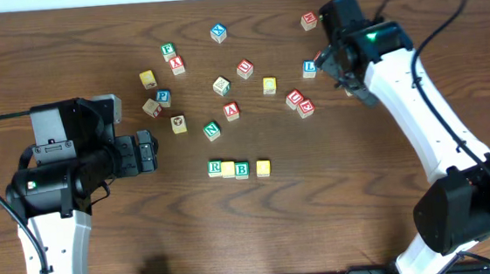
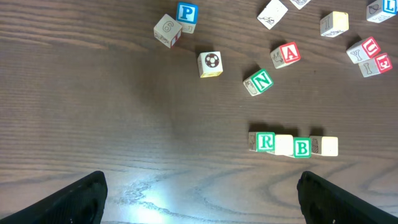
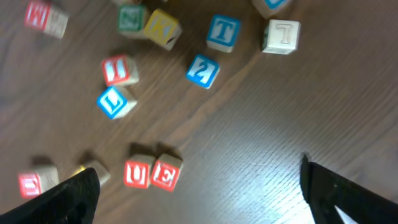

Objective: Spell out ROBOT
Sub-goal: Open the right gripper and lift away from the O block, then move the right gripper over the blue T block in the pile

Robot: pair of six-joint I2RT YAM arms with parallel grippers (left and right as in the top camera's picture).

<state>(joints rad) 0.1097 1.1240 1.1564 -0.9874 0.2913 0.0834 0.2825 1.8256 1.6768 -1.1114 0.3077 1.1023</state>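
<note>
Row of blocks [image 2: 292, 144] sits ahead of left gripper [image 2: 200, 190], fingers wide, empty: parked. Right gripper [image 3: 199, 177], wide too, hovers w/ T block [image 3: 222, 31] ahead, prob next pick.

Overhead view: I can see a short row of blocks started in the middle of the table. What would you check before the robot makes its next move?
1. The left fingers are open and empty: ok.
2. The right fingers are open and empty: ok.
3. The R block starts the row: ok.
4. The B block sits third in the row: ok.
5. An O on the second block: cannot tell; the face shown looks blank.
6. The T block is in sight of the right wrist camera, letter up: ok.
</note>
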